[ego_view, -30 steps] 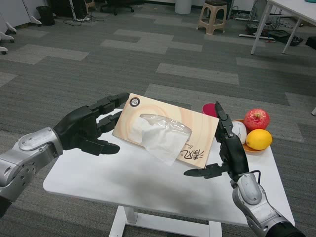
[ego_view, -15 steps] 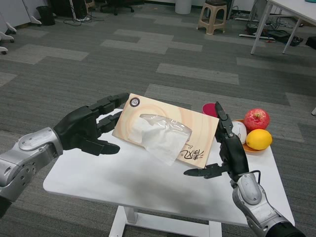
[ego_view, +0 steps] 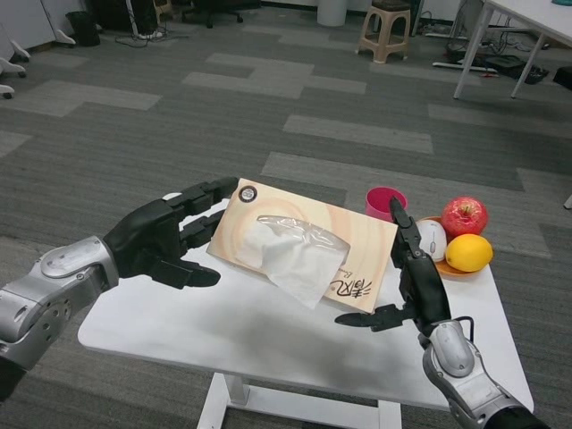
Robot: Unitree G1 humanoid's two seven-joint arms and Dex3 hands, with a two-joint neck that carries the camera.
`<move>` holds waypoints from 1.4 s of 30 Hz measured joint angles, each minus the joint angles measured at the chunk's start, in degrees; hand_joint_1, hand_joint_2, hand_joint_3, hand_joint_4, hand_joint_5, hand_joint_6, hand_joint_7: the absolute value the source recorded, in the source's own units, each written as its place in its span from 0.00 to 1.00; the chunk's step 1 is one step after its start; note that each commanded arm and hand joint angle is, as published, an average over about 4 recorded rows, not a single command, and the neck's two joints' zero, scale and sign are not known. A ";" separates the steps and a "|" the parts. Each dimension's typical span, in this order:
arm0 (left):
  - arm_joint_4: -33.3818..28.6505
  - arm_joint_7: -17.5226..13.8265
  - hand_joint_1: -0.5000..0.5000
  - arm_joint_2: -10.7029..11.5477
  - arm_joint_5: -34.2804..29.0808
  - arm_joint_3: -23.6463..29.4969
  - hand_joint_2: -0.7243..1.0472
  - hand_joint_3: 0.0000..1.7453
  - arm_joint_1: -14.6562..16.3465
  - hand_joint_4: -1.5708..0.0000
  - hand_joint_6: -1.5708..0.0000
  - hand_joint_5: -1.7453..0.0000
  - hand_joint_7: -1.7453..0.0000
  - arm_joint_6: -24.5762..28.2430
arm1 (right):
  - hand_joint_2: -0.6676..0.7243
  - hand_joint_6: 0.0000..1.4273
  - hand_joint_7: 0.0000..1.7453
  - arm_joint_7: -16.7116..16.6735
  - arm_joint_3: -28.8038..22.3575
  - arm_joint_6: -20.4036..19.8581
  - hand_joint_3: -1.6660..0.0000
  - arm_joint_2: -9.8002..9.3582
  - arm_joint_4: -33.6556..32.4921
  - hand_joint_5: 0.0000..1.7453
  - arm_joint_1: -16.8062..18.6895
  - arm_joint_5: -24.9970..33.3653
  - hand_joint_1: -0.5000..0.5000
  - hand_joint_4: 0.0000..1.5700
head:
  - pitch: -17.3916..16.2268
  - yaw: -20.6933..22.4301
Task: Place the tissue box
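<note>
A wood-patterned tissue box (ego_view: 304,241) with a white tissue hanging from its slot is held tilted above the white table (ego_view: 268,340). My left hand (ego_view: 165,241) presses against its left end. My right hand (ego_view: 411,277) presses against its right end, thumb under the lower corner. The box is squeezed between both hands, its face turned toward the camera.
At the table's back right stand a pink cup (ego_view: 384,202) and an orange plate (ego_view: 451,268) with a red apple (ego_view: 465,215), a lemon (ego_view: 468,252) and a white object (ego_view: 433,238). Grey carpet lies beyond, with a stool (ego_view: 386,29) and white table legs far back.
The box and both hands have shifted slightly down and toward me; the pink cup now shows more fully behind the box.
</note>
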 measured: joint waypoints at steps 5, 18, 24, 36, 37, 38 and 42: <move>0.29 0.00 1.00 -0.55 0.09 -0.73 1.00 0.15 1.21 1.00 1.00 0.94 1.00 0.07 | 0.14 0.00 0.00 -0.10 1.17 -0.04 0.74 0.00 2.69 0.28 -0.01 0.00 0.04 0.13 | -0.37 0.07; 1.51 0.00 1.00 -1.08 0.13 -1.42 1.00 0.15 5.13 1.00 1.00 0.94 1.00 0.93 | 0.14 0.00 0.00 0.02 5.63 -0.26 0.76 0.20 8.12 0.28 -1.02 -0.02 0.04 0.16 | -1.18 -0.12; 2.42 -0.01 1.00 -1.80 0.61 -1.64 1.00 0.15 6.24 1.00 1.00 0.94 1.00 0.95 | 0.14 0.00 0.00 0.34 6.96 -0.20 0.76 1.21 11.78 0.29 -1.69 -0.04 0.04 0.17 | -1.82 -0.47; 4.23 -0.08 1.00 -2.04 0.63 -1.96 1.00 0.15 7.29 1.00 1.00 0.94 1.00 0.91 | 0.16 0.00 0.00 0.67 11.44 0.16 0.76 1.62 17.78 0.33 -6.28 -0.10 0.04 0.22 | -3.06 0.08; 4.31 -0.13 1.00 -2.09 0.63 -1.99 1.00 0.15 7.29 1.00 1.00 0.94 1.00 0.86 | 0.17 0.00 0.00 0.68 11.61 0.17 0.76 1.63 18.14 0.33 -6.48 -0.10 0.04 0.22 | -3.15 0.15; 4.39 -0.19 1.00 -2.16 0.63 -2.03 1.00 0.15 7.31 1.00 1.00 0.94 1.00 0.80 | 0.18 0.00 0.00 0.70 11.77 0.18 0.76 1.64 18.51 0.33 -6.66 -0.10 0.04 0.22 | -3.19 0.19; 4.69 -0.46 1.00 -2.34 0.61 -2.15 1.00 0.15 7.40 1.00 1.00 0.94 1.00 0.50 | 0.18 0.00 0.00 0.80 12.04 0.23 0.76 1.66 19.33 0.33 -6.90 -0.10 0.04 0.20 | -3.31 0.23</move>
